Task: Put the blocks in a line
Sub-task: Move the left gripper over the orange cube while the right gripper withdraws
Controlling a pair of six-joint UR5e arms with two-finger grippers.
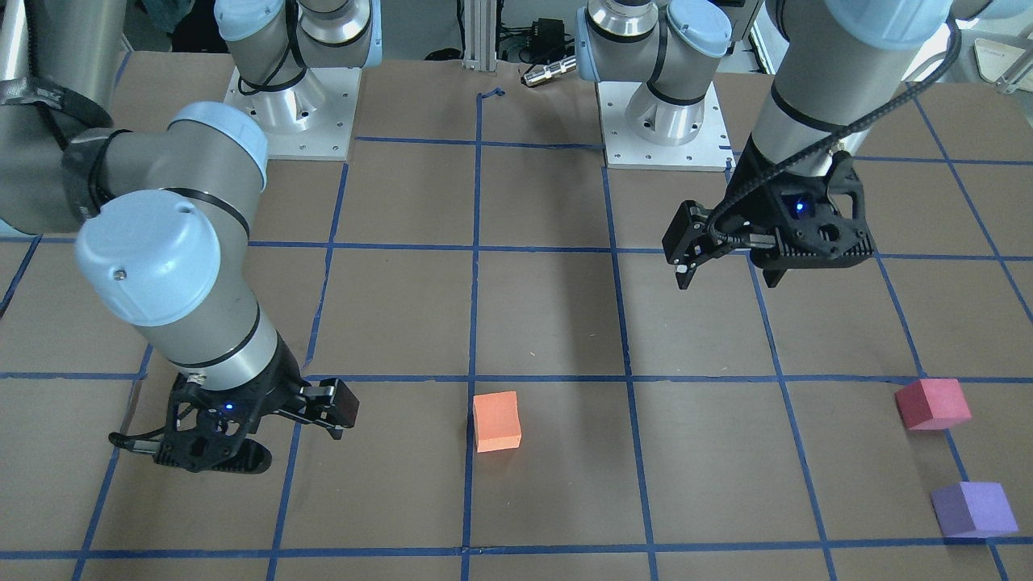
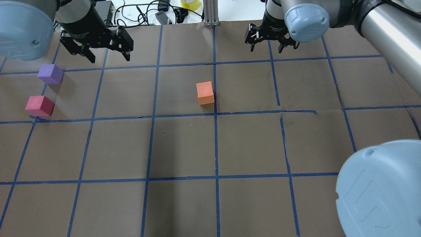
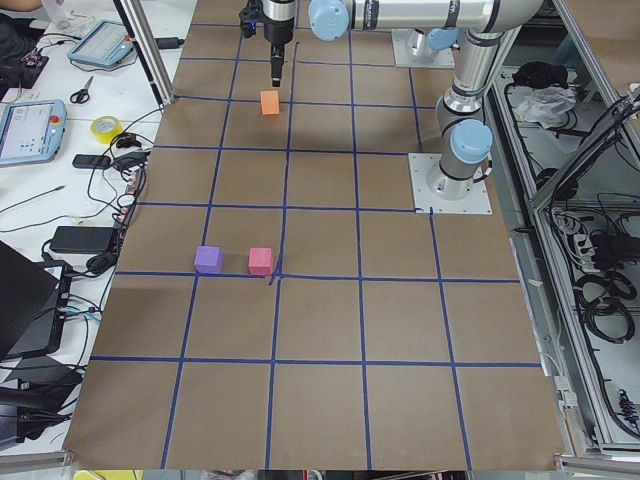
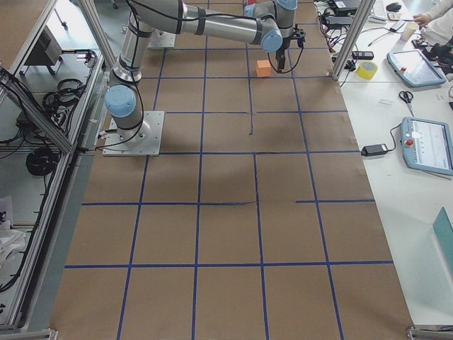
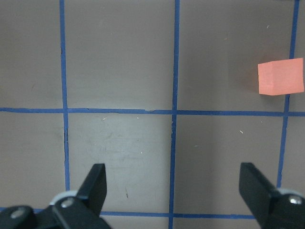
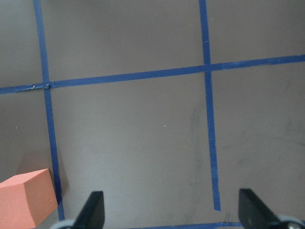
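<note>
The orange block (image 2: 205,93) sits alone near the table's middle; it also shows in the front view (image 1: 496,421). The red-pink block (image 2: 39,106) and the purple block (image 2: 50,74) sit close together, apart, at the table's left side. My left gripper (image 2: 109,58) is open and empty, raised above the table to the right of the purple block. Its wrist view shows the orange block (image 5: 281,77) far off at upper right. My right gripper (image 2: 267,49) is open and empty, raised above the table, off to the side of the orange block (image 6: 26,198).
Brown paper with a blue tape grid (image 2: 215,148) covers the table. The two arm bases (image 1: 294,105) stand at the robot's edge. Cables and a tape roll (image 2: 190,4) lie beyond the far edge. Tablets and cables (image 3: 35,125) lie on side benches.
</note>
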